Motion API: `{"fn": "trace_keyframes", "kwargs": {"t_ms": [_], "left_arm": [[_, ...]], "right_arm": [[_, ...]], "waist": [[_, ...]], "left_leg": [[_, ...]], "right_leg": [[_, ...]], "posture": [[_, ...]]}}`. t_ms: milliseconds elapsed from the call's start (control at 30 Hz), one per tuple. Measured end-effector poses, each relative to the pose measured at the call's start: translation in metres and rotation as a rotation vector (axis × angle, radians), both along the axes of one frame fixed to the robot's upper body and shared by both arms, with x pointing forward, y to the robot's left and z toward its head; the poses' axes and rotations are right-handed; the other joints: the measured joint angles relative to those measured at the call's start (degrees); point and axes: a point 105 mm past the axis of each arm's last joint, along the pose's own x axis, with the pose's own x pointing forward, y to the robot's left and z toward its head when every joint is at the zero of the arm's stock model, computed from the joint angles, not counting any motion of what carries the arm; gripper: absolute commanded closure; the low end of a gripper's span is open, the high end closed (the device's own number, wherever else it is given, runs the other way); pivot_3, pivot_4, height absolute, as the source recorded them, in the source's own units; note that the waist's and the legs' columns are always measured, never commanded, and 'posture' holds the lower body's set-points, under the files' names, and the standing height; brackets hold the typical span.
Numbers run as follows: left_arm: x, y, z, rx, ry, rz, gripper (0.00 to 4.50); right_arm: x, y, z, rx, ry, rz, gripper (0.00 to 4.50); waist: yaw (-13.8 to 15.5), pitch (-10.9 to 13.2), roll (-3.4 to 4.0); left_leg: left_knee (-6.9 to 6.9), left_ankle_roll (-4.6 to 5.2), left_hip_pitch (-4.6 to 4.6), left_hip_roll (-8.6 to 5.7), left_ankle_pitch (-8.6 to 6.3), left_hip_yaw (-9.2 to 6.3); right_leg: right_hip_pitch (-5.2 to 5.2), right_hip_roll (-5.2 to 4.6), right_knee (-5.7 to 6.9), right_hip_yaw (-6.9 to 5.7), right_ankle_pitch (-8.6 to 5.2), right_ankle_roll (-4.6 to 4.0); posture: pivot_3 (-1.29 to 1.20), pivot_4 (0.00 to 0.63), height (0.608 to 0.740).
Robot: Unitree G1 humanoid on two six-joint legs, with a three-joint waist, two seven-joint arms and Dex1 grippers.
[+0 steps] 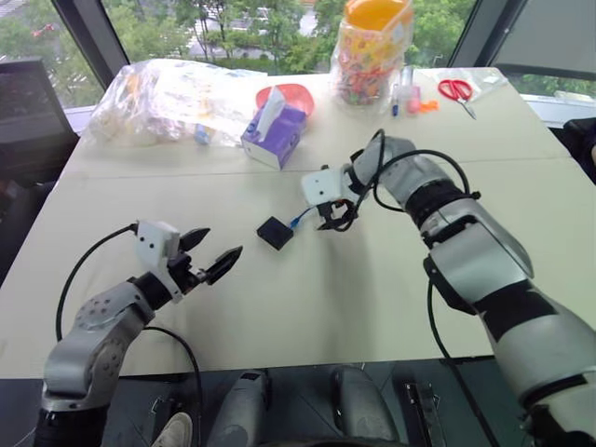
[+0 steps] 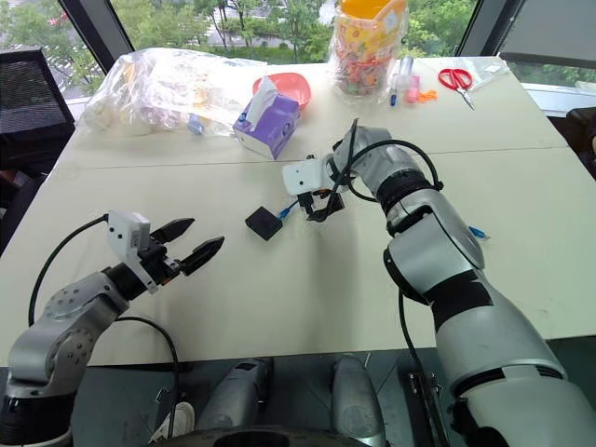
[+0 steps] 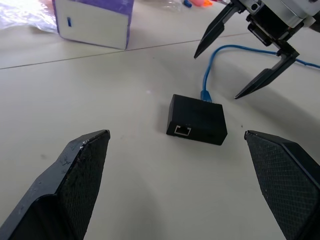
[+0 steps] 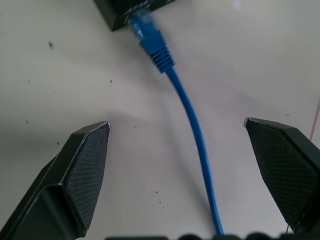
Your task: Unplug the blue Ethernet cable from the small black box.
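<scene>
The right gripper [image 4: 177,165] is angling down with its fingers spread wide, straddling the blue Ethernet cable [image 4: 192,125] without touching it. The cable's plug is sitting in the small black box [image 3: 197,119], mid-table. The left gripper [image 1: 211,253] is hovering level, open and empty, facing the box.

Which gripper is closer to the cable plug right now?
The right gripper: it hangs open over the blue cable beside the black box. The left gripper is open, farther back.

Silver-grey arms with black joints and looping black cables; white wrist blocks carry black two-fingered tools, left tool [image 1: 209,254], right tool [image 1: 332,219], cross-hatched pads [image 3: 82,167].
</scene>
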Motion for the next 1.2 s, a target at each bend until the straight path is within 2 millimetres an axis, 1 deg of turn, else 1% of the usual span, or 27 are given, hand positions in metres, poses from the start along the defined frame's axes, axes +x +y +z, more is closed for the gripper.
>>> {"fn": "trace_keyframes", "kwargs": {"t_ms": [67,167,333,533,633,667,867,900,1033,1133,1200], "left_arm": [[-0.002,0.004,-0.001,0.014,0.001,0.008,0.01],[-0.002,0.011,0.004,0.026,-0.020,0.034,0.01],[-0.002,0.016,0.006,0.039,-0.035,0.061,0.01],[-0.005,0.017,0.007,0.052,-0.046,0.084,0.01],[-0.006,0.019,0.009,0.052,-0.064,0.105,0.00],[-0.007,0.021,0.010,0.055,-0.068,0.119,0.00],[-0.010,0.021,0.008,0.059,-0.068,0.147,0.00],[-0.010,0.021,0.008,0.062,-0.069,0.151,0.00],[-0.009,0.022,0.010,0.065,-0.078,0.161,0.00],[-0.004,0.021,0.019,0.067,-0.111,0.157,0.00],[0.001,0.019,0.027,0.064,-0.137,0.149,0.00]], "right_arm": [[-0.001,0.007,0.000,-0.014,0.004,0.011,0.00],[-0.004,0.017,-0.002,-0.027,0.030,0.007,0.00],[-0.008,0.026,-0.005,-0.062,0.077,-0.001,0.00],[-0.008,0.038,-0.004,-0.168,0.004,0.053,0.00],[-0.009,0.041,-0.007,-0.194,-0.006,0.063,0.85],[-0.010,0.042,-0.008,-0.206,-0.007,0.067,1.29],[-0.012,0.050,-0.015,-0.248,-0.028,0.093,4.30],[-0.013,0.052,-0.016,-0.261,-0.037,0.107,4.41],[-0.013,0.053,-0.016,-0.265,-0.050,0.123,4.41],[-0.012,0.054,-0.016,-0.238,-0.065,0.143,4.41],[-0.011,0.050,-0.013,-0.187,-0.084,0.164,4.41]], "waist": [[-0.05,0.00,0.01],[-0.14,0.01,0.01],[-0.29,0.01,0.02],[-0.87,0.00,0.02],[-0.91,-0.01,0.01],[-0.96,-0.01,0.01],[-0.98,-0.01,0.01],[-0.99,-0.01,0.01],[-0.98,-0.02,0.00],[-0.95,-0.01,0.00],[-0.87,-0.01,0.01]], "left_leg": [[-0.02,-0.01,0.04,0.00,0.01,-0.02],[-0.01,-0.02,0.06,0.00,0.02,-0.04],[-0.02,-0.03,0.09,0.00,0.02,-0.05],[-0.08,-0.04,0.23,0.00,0.02,-0.05],[-0.08,-0.04,0.42,0.00,0.02,-0.04],[-0.08,-0.04,0.52,0.01,0.02,-0.04],[-0.09,-0.04,0.76,0.01,0.02,-0.01],[-0.10,-0.05,0.77,0.04,0.02,-0.02],[-0.10,-0.05,0.80,0.08,0.02,-0.03],[-0.10,-0.05,0.80,0.08,0.03,-0.03],[-0.10,-0.06,0.79,0.07,0.03,-0.02]], "right_leg": [[0.02,0.02,0.03,0.00,0.00,-0.01],[0.03,0.03,0.07,0.00,0.00,-0.01],[0.03,0.04,0.09,0.00,0.00,-0.01],[0.08,0.04,0.17,0.02,0.00,-0.01],[0.25,0.04,0.19,0.03,-0.01,-0.03],[0.31,0.05,0.22,0.04,-0.02,-0.03],[0.31,0.07,0.60,0.15,-0.17,-0.30],[0.30,0.11,0.64,0.15,-0.17,-0.31],[0.32,0.16,0.64,0.16,-0.21,-0.37],[0.32,0.17,0.64,0.17,-0.17,-0.29],[0.33,0.17,0.62,0.17,-0.13,-0.23]], "posture": [[0.00,0.150,0.726],[0.00,0.150,0.726],[0.00,0.150,0.726],[0.00,0.150,0.726],[0.00,0.150,0.726],[0.00,0.150,0.726],[0.00,0.150,0.726],[0.00,0.150,0.726],[0.00,0.150,0.726],[0.00,0.150,0.726],[0.00,0.150,0.726]]}}
